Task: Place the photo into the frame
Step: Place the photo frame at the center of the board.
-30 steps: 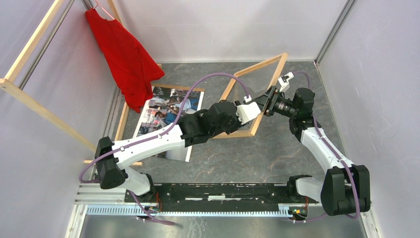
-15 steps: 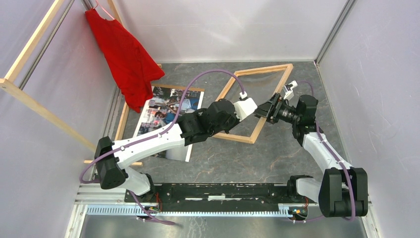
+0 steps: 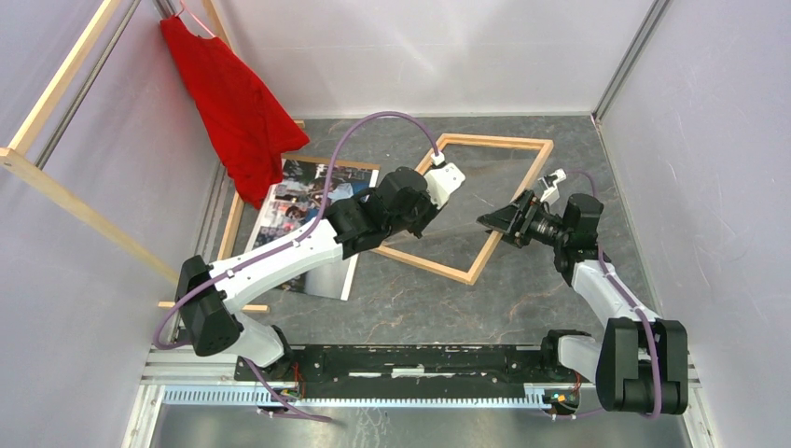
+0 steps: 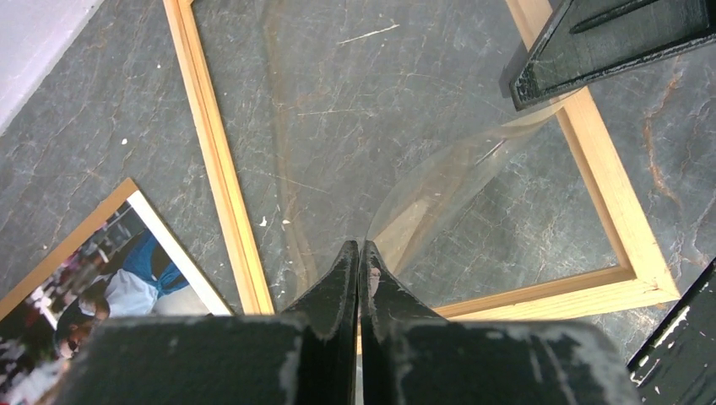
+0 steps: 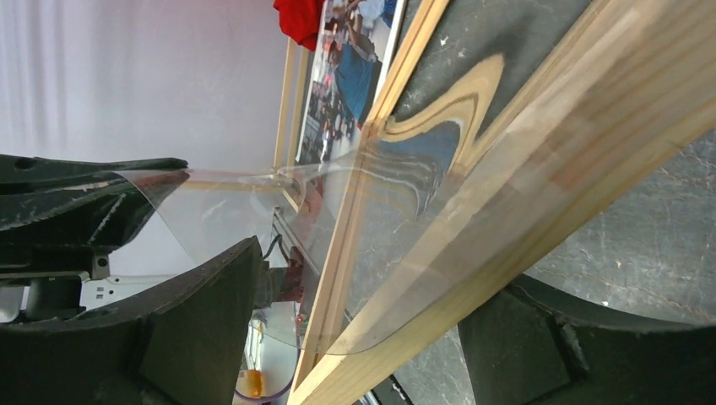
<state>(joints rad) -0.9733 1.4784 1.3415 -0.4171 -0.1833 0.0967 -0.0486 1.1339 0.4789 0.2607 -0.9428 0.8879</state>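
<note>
The light-wood frame (image 3: 420, 261) is tilted over the dark table, its right side still raised; it also shows in the left wrist view (image 4: 215, 152) and the right wrist view (image 5: 540, 186). The photo (image 3: 298, 201) lies face up on a brown board to its left, partly under my left arm, and its corner shows in the left wrist view (image 4: 127, 278). My left gripper (image 3: 437, 194) (image 4: 359, 246) is shut on the edge of a clear flexible sheet (image 4: 422, 186), which bows over the frame. My right gripper (image 3: 494, 221) (image 5: 380, 270) is open, with its jaws on either side of the frame's right bar.
A red garment (image 3: 238, 103) hangs on a hanger at the back left, above the photo's far corner. Long wooden rack bars (image 3: 56, 177) run along the left wall. The brown backing board (image 3: 231, 229) sticks out beside the photo. Grey walls close in both sides.
The frame has come down part of the way, but its right side is still lifted. My right gripper has dropped with it and stayed open. My left gripper has drawn back to the left.
</note>
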